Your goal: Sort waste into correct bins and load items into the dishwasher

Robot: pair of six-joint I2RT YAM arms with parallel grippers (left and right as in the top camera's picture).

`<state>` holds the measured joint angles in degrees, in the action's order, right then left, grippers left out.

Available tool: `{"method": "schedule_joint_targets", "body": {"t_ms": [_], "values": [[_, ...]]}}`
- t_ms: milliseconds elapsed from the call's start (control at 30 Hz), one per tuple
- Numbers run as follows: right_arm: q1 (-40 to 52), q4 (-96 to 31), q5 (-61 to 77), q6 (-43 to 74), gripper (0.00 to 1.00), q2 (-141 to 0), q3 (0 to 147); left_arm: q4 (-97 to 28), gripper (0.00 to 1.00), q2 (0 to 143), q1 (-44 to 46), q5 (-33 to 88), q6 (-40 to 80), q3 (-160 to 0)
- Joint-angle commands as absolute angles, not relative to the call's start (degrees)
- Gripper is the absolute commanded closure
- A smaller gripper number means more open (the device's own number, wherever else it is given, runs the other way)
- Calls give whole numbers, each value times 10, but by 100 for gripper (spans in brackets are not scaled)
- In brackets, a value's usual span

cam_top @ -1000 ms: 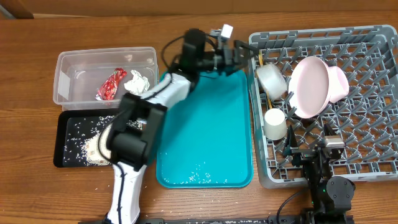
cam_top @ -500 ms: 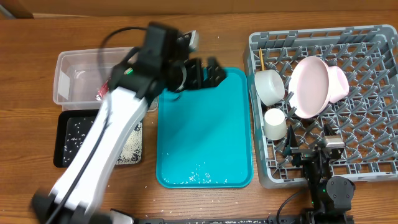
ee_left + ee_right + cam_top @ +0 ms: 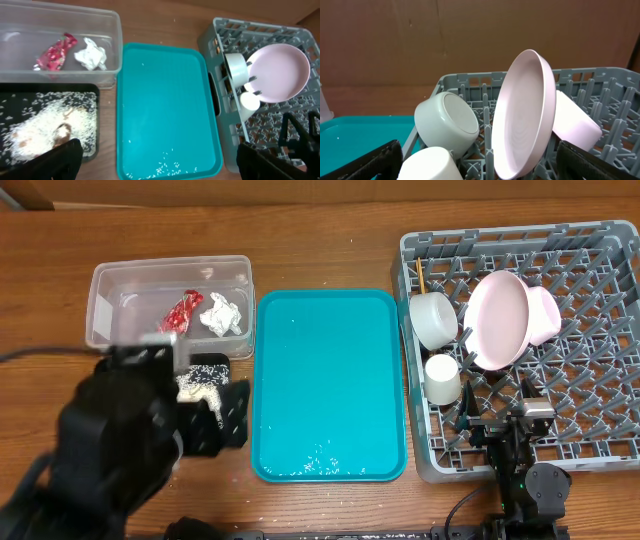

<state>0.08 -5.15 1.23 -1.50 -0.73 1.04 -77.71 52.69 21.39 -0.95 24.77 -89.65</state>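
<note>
In the rack (image 3: 421, 450): at 3 o'clock from the teal tray (image 3: 330, 370), it held the plate (image 3: 497, 320) on edge between pegs. A pale pink bowl (image 3: 546, 315) sat just behind the plate at 3 o'clock, and an off-white bowl (image 3: 436, 318) lay on its side at 9 o'clock. A small white cup (image 3: 442, 380) was at 7 o'clock, and the chopsticks (image 3: 421, 277) were at the rack's 11 o'clock corner.
Clear tub (image 3: 100, 305): at 10 o'clock from the teal tray, it held the red wrapper (image 3: 179, 314) with the tissue wad (image 3: 222, 314) just beside it.
Black tray (image 3: 50, 89): at 8 o'clock, it held the rice (image 3: 40, 127). A brown scrap (image 3: 62, 132) seemed to lie in the rice, though that patch was soft in the wrist view.
Stray grains (image 3: 322, 466): a thin scatter lay near the teal tray's 6 o'clock rim.
Left tool (image 3: 215, 420): it was wide apart and empty, hanging over the black tray.
Right tool (image 3: 498, 420): it was wide apart and empty, low at the rack's 6 o'clock side and facing the plate.
Handling, grains: they were probably near weightless, loose and too small to pinch. The stiff, smooth teal tray would be better lifted by a long rim and tipped toward the black tray.
Handling, dishes: they looked rigid, glossy and likely slippery. If one needed reseating, the rim would give the surest hold.
Handling, wrapper and tissue: both looked light and yielding, so any raised fold would do.
</note>
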Motion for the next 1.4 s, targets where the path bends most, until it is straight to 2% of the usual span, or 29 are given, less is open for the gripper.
{"method": "schedule_joint_targets", "body": {"t_ms": [0, 200, 300, 400, 533, 767, 967, 1133, 1367], "values": [[-1, -48, 12, -15, 0, -3, 5, -801, 0, 501, 218, -30, 233, -899], [-1, -47, 12, -15, 0, -3, 5, -839, 0, 491, 218, -43, 212, -898], [-1, -48, 12, -15, 0, -3, 5, -819, 0, 491, 218, -68, 208, -887], [-1, -47, 12, -15, 0, -3, 5, -722, 0, 482, 215, -74, 153, -839], [-1, -48, 12, -15, 0, -3, 5, -538, 0, 431, 176, 1, 71, -708], [-1, -48, 12, -15, 0, -3, 5, -317, 0, 297, 108, 101, 69, -459], [-1, -47, 12, -15, 0, -3, 5, -222, 0, 153, 93, 92, 68, -312], [-1, -48, 12, -15, 0, -3, 5, -192, 0, 46, 92, 33, 68, -230], [-1, -48, 12, -15, 0, -3, 5, -158, 0, 2, 90, -36, 68, -150]]}}
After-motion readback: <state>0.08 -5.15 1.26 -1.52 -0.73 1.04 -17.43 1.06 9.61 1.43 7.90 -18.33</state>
